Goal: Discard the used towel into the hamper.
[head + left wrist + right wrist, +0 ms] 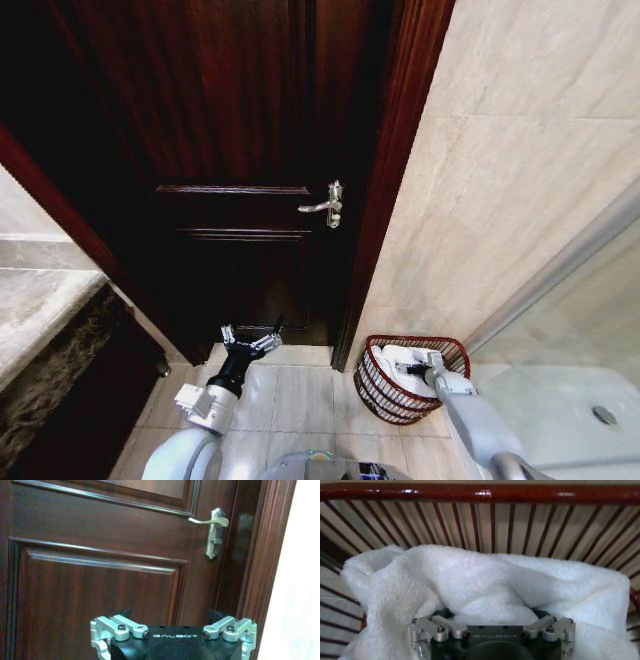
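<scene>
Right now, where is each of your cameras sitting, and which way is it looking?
Head view: high up, looking down at the dark wooden door, floor and round red-brown wire hamper; both arms show, left gripper and right gripper.
Left wrist view: faces the door and its silver lever handle; own gripper body shows.
Right wrist view: looks into the hamper at the white fluffy towel; own gripper body shows.
Shared: door handle; hamper and towel.

The towel (485, 588) was plain white; the hamper (378, 388) was dark red-brown, its thin slats striping pale tile; the door (100, 573) was deep reddish-brown, its handle (212, 525) silver.
</scene>
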{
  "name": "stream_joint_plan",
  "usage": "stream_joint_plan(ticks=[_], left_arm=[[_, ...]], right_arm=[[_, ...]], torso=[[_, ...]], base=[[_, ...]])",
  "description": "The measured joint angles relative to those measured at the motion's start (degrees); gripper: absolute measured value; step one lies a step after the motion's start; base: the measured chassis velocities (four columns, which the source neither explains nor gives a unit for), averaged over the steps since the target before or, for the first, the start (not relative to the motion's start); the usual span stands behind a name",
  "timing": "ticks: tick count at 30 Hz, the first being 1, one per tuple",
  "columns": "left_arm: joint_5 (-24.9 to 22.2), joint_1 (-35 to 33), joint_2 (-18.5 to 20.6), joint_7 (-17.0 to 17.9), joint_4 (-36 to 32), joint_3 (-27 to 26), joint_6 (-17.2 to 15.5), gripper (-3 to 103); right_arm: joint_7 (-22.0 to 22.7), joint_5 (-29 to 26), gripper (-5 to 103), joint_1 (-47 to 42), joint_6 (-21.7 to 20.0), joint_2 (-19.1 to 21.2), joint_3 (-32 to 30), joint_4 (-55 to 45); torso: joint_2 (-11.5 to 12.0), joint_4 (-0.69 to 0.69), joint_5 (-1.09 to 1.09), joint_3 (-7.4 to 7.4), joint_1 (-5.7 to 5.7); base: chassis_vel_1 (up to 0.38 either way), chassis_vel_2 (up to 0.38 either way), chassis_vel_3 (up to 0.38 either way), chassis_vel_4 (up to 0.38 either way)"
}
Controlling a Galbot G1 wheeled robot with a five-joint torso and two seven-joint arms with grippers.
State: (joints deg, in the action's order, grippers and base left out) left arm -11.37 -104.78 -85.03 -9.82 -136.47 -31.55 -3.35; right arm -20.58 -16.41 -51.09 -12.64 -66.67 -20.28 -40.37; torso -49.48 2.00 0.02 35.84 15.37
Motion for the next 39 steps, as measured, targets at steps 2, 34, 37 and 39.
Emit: stream_joint_plan(ticks=[2, 34, 37, 39], left_arm=[[0.0, 0.0, 0.0, 0.0, 0.0, 0.0, 0.0, 100], [0.0, 0.0, 0.0, 0.0, 0.0, 0.0, 0.0, 100], [0.0, 0.0, 0.0, 0.0, 0.0, 0.0, 0.0, 100], [0.0, 0.0, 0.0, 0.0, 0.0, 0.0, 0.0, 100]], right_arm=[[0.1, -1.5, 100, -2.2, -0.6, 1.3, 0.0, -4.2], [18.3, 0.5, 100, -43.1, 13.7, -6.4, -18.8, -66.2], [19.7, 2.1, 100, -47.8, 18.4, -9.7, -18.5, -69.3], [20.1, 3.0, 100, -49.1, 20.0, -11.3, -18.1, -70.1]], torso=[[0.0, -0.01, 0.02, 0.02, 0.01], [-0.1, -0.01, -0.03, 0.08, 0.06], [-0.1, -0.02, -0.04, 0.08, 0.06], [-0.2, -0.02, -0.04, 0.08, 0.06]], base=[[0.000, 0.000, 0.000, 0.000], [0.000, 0.000, 0.000, 0.000], [0.000, 0.000, 0.000, 0.000], [0.000, 0.000, 0.000, 0.000]])
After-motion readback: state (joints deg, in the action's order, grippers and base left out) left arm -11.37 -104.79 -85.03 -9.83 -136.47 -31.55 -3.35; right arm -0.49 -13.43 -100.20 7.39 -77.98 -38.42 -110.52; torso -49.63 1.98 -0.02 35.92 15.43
